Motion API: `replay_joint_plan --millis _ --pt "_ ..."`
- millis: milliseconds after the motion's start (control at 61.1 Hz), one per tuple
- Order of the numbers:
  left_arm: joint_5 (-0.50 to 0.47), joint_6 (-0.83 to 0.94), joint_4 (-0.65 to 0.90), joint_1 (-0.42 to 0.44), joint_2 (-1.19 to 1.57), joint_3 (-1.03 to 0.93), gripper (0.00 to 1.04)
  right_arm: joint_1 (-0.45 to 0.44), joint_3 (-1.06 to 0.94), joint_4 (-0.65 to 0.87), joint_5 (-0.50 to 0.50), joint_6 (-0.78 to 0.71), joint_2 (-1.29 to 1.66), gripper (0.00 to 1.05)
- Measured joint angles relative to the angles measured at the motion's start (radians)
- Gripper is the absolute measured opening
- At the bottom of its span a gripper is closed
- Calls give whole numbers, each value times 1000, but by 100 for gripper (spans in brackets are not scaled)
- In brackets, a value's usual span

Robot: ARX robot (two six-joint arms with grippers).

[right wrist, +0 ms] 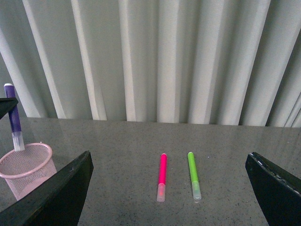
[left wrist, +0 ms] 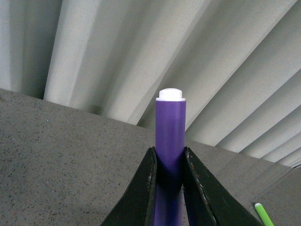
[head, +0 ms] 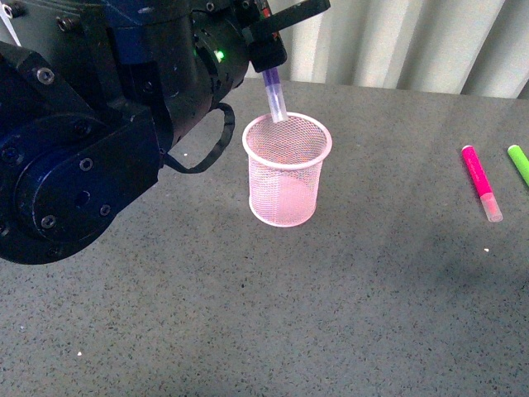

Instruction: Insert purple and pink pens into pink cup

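My left gripper [head: 268, 59] is shut on the purple pen [head: 274, 93] and holds it nearly upright over the pink cup [head: 285, 197]. The pen's pale cap points down and reaches the far side of the cup's mouth. In the left wrist view the gripper [left wrist: 169, 151] clamps the purple pen [left wrist: 170, 125] between both fingers. The pink pen [head: 479, 180] lies flat on the table at the right. In the right wrist view my right gripper [right wrist: 169, 157] stands wide open above the table, with the pink pen [right wrist: 162, 175] lying well beyond its fingers, untouched. The cup [right wrist: 23, 175] and purple pen [right wrist: 14, 117] show off to one side there.
A green marker [head: 518, 163] lies beside the pink pen, near the table's right edge; it also shows as the green marker [right wrist: 193, 174] and the green marker [left wrist: 263, 214]. A pleated white curtain [right wrist: 150, 56] closes off the back of the grey table [head: 248, 314]. The left arm's dark body fills the front view's upper left.
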Motion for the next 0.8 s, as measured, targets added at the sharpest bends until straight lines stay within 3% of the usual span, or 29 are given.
replay_joint_plan --millis 801 --pt "9 34 108 -39 74 -47 12 0 0 0 0 0 0 98"
